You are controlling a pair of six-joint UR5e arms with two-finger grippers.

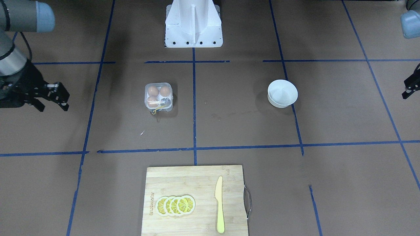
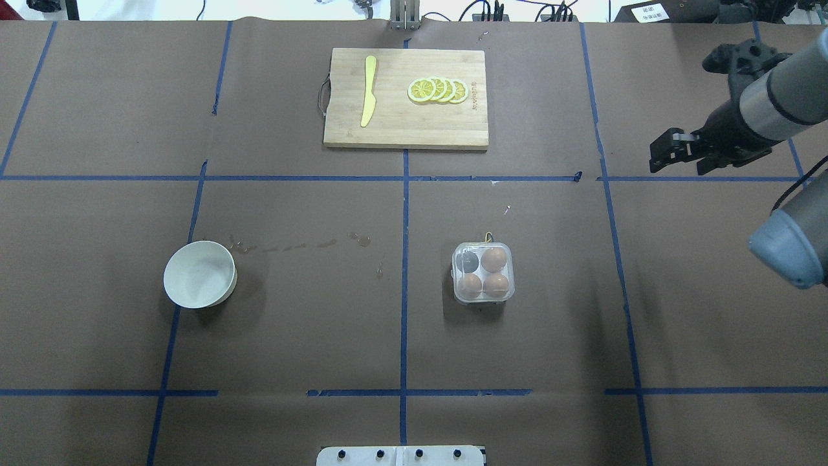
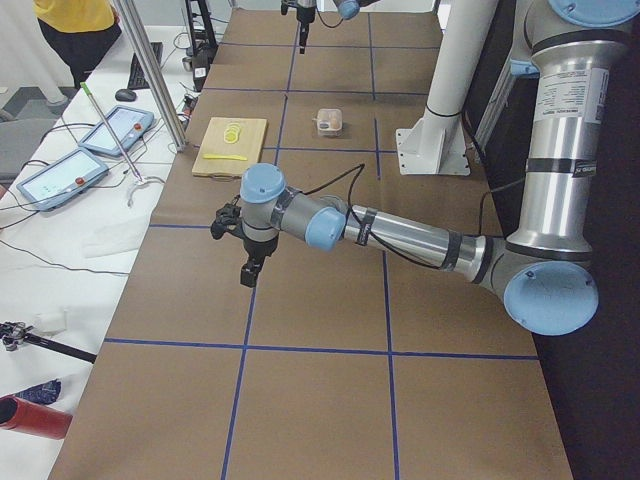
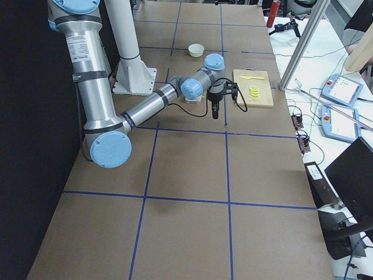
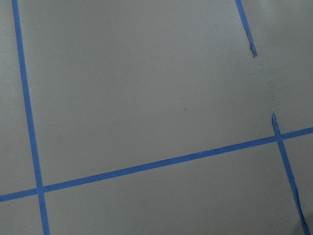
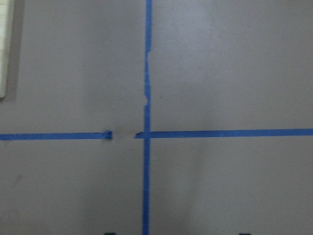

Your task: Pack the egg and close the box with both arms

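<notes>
The clear box stands on the table left of centre; it also shows in the overhead view. Three tan eggs fill three cells and the fourth cell is empty. The see-through lid seems to lie over the cells, with the yellow string at one side. My right gripper is open and empty, hovering far from the box near the table's side; it also shows overhead. My left gripper shows only partly at the frame's edge, far beyond the bowl; I cannot tell its state.
An empty white bowl stands on the other side of the centre line from the box. A wooden cutting board with lemon slices and a yellow knife lies at the operators' edge. The white pedestal stands at the robot's side.
</notes>
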